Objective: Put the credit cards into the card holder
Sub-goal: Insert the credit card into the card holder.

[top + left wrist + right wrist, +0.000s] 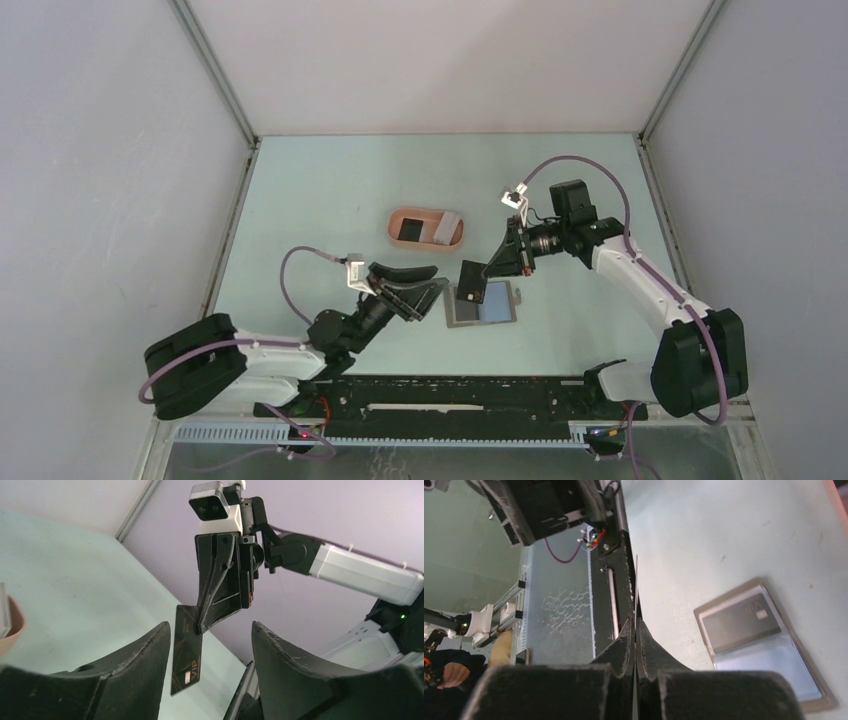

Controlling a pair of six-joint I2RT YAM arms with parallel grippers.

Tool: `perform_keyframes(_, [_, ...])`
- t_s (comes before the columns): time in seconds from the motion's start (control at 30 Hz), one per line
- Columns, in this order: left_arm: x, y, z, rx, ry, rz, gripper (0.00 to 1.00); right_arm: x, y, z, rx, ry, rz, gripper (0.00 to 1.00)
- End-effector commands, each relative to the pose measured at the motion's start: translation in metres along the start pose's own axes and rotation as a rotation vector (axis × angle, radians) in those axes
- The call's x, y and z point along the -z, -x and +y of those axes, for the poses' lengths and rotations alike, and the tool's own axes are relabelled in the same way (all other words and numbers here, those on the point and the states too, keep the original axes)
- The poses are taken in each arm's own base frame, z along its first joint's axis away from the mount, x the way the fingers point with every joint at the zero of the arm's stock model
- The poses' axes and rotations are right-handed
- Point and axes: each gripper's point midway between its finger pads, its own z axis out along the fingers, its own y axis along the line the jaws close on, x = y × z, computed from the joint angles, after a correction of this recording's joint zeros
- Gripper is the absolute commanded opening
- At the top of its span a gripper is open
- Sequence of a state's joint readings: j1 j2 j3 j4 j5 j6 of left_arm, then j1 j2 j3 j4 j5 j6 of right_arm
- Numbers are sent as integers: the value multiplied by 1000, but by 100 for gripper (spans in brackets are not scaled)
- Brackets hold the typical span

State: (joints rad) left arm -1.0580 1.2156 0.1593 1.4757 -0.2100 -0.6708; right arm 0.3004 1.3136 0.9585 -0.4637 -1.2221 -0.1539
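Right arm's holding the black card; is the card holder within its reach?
Probably yes: the right tool, shut on the black card, hangs near the card holder with bare table between; the left tool sits off that path.

Black card (472,282); grey card holder

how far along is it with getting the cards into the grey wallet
Done: a black card lies in the grey wallet. In hand: the right gripper is shut on a black VIP card, held up near the grey wallet; the left gripper is open and empty. Left: put that card in the wallet, then the cards from the pink tray.
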Motion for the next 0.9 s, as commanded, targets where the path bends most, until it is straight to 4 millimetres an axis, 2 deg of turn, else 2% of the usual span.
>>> perform_keyframes(0.0, [17, -7, 18, -86, 61, 52, 66, 6, -14, -26, -45, -103, 63, 0])
perform_keyframes(0.17, [20, -33, 31, -146, 135, 220, 66, 11, -43, -64, -230, -179, 139, 0])
perform_keyframes(0.33, [23, -53, 44, -151, 174, 291, 66, 12, -62, -92, -359, -243, 177, 0])
perform_keyframes(0.63, [21, -73, 74, -131, 266, 290, 64, 10, -74, -121, -460, -322, 189, 0])
perform_keyframes(0.87, [15, -89, 82, -106, 261, 289, 62, 10, -78, -131, -504, -341, 183, 0])
